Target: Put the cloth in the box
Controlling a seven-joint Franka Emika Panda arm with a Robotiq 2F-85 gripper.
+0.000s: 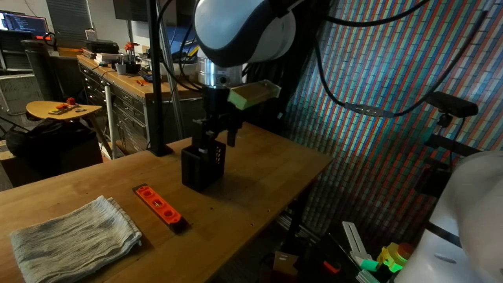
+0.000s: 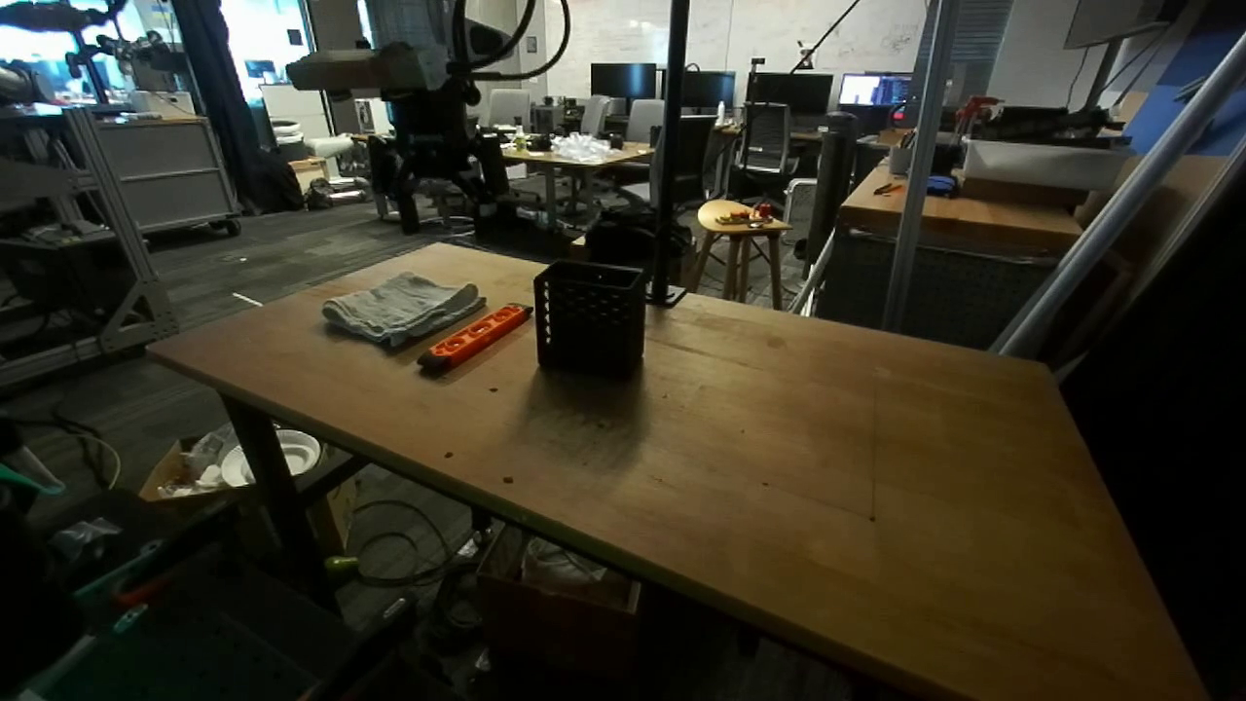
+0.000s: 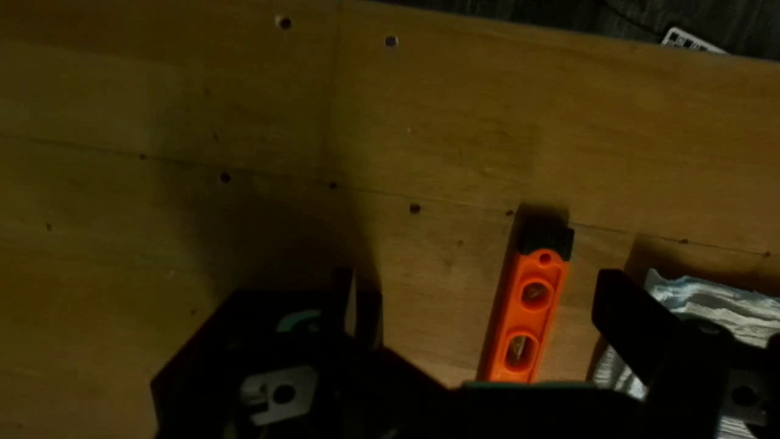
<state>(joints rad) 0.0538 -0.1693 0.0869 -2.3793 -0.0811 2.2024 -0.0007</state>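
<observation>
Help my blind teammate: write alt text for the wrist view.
An open, empty black claw hangs above a wooden table, framing an orange spirit level. At lower right, a grey-white towel lies partly hidden behind the claw.

The arm point(image 1: 243, 31) comes down from above in an exterior view, its bulky white link marked by a curving dark band. Under that link the silver wrist point(image 1: 221, 74) stands upright, and a pale, greenish block point(image 1: 255, 94) juts out to the side just beneath it. The black tool point(image 1: 217, 147) hangs below; in both exterior views its two fingers point(image 1: 231, 138) point downward. The wrist view shows them spread well apart, one at each side of a wide gap.
</observation>
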